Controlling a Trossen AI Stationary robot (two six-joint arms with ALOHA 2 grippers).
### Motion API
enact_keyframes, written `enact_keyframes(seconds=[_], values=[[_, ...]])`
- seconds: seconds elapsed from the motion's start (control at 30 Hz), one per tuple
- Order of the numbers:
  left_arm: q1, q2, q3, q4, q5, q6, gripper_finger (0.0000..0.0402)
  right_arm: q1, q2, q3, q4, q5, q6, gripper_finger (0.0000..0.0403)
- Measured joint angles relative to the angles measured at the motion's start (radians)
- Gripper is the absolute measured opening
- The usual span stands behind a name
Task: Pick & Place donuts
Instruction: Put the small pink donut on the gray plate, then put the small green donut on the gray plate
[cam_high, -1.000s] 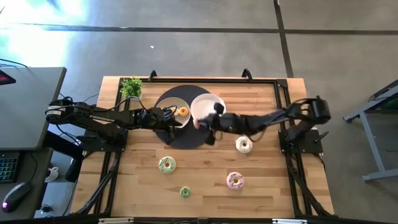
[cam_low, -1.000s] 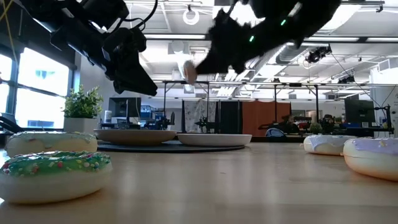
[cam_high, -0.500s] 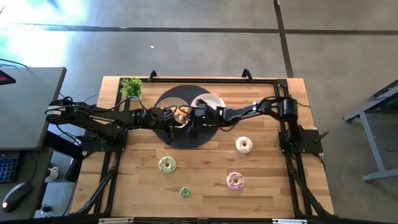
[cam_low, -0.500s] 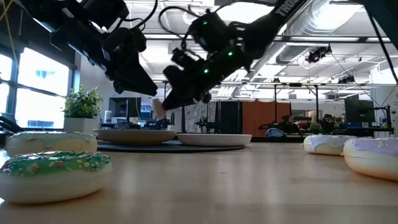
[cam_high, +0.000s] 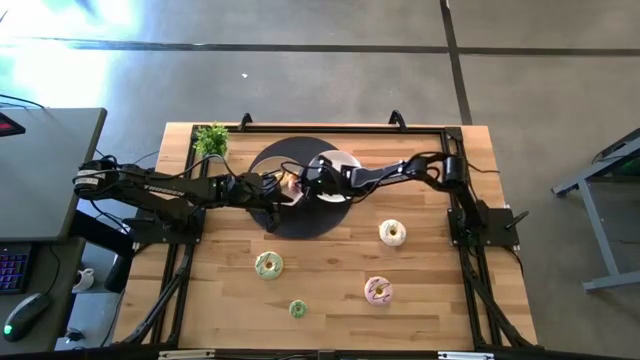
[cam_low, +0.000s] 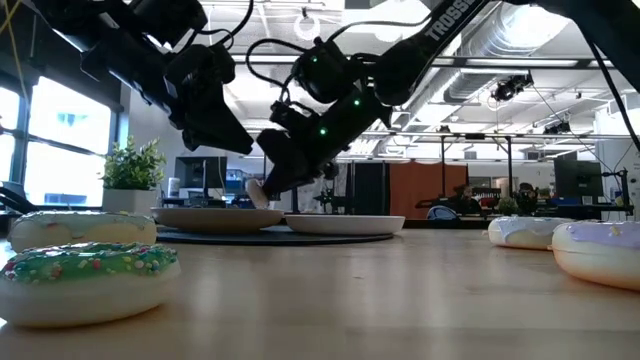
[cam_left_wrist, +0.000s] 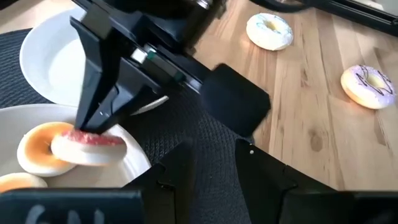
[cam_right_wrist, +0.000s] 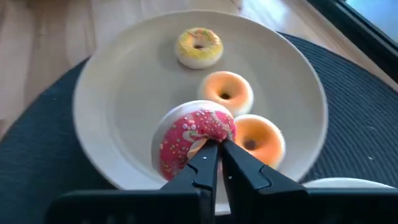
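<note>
Your right gripper (cam_right_wrist: 214, 152) pinches the pink donut (cam_right_wrist: 193, 134) over the plate (cam_right_wrist: 124, 93) — beyond it two orange donuts (cam_right_wrist: 225, 92), a yellow one at twelve o'clock. Left gripper (cam_left_wrist: 211, 165) — spread, beside.

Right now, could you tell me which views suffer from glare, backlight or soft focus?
High view: bright glare washes the floor at the upper left. Low view: the windows and ceiling lights backlight both arms into silhouettes, and the near green sprinkled donut is soft. Right wrist view: the red donut in the right gripper is sharp, the plate evenly lit.
</note>
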Motion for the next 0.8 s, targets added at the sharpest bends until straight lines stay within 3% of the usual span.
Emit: enact_keyframes(seconds=[0.47, 0.8], values=[[0.0, 0.0, 0.0, 0.001, -0.001, 0.0, 0.0117, -0.019, 0.0, 0.0, -0.026, -0.054, -0.002, 0.0105], [0.0, 0.0, 0.0, 0.078, -0.003, 0.001, 0.0117, -0.009, -0.079, 0.0, -0.109, -0.088, -0.029, 0.0097]])
